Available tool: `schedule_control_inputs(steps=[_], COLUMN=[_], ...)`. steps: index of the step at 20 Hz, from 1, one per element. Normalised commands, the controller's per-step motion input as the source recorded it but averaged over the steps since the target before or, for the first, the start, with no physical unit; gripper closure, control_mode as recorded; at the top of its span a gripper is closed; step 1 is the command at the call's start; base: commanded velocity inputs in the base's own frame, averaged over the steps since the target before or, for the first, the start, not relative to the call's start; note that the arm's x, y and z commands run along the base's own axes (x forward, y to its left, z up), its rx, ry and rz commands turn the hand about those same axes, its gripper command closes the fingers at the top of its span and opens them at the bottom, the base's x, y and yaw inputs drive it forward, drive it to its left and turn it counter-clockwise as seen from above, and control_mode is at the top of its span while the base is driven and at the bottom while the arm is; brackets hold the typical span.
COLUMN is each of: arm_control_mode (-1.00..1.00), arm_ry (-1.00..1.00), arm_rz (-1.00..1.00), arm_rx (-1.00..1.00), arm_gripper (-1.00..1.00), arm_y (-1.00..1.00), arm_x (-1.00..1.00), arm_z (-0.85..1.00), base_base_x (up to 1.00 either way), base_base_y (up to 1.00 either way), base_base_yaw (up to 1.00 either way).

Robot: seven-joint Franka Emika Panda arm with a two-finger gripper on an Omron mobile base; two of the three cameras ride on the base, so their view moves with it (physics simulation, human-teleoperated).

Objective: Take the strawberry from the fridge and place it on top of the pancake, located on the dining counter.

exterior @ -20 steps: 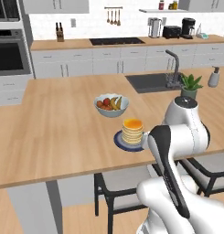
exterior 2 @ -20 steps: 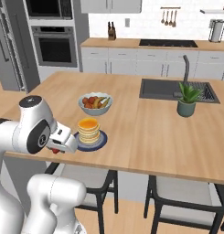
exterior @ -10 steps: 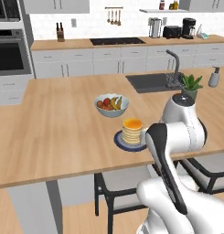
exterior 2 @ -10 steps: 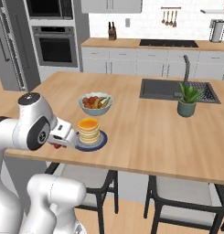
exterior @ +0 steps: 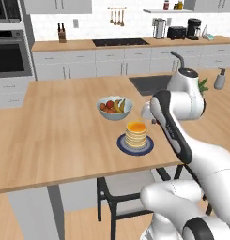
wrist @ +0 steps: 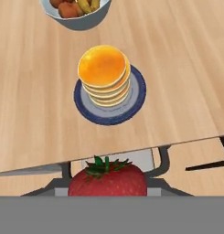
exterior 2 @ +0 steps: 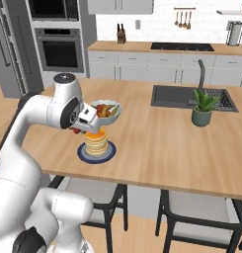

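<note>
Clearly the strawberry [wrist: 107, 179] sits gripped in the jaws above the table [wrist: 35, 114], short of the pancake [wrist: 104, 75]; the pancake stack stands on its dark plate [wrist: 135, 98], just beside the fruit bowl [exterior: 114, 108]; the risk, as I judge it, is an early release, dropping the fruit onto the table; a release off the stack's centre could also let it roll down onto the plate.
</note>
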Motion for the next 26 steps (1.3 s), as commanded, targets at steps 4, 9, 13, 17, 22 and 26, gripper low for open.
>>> schedule_control_inputs(steps=[4,9,13,17,22,26], arm_control_mode=[-1.00,-1.00,-1.00,-1.00,-1.00,-1.00], arm_ry=[0.00,-0.01,0.01,0.14,0.09,0.01], arm_rz=[0.01,0.03,0.04,0.00,0.00,0.02], arm_rx=[0.00,-0.03,-0.11,-0.01,0.00,0.00], arm_gripper=[1.00,1.00,1.00,1.00,1.00,1.00], arm_y=[-0.22,0.01,0.35,0.33,0.06,-0.15], arm_x=[1.00,1.00,0.63,0.22,0.03,0.44], arm_z=[-0.01,-0.27,-0.56,-0.48,-0.51,-0.44], base_base_x=[0.00,0.00,0.00,0.00,0.00,0.00], base_base_y=[0.00,0.00,0.00,0.00,0.00,0.00], base_base_yaw=[0.00,0.00,0.00,0.00,0.00,0.00])
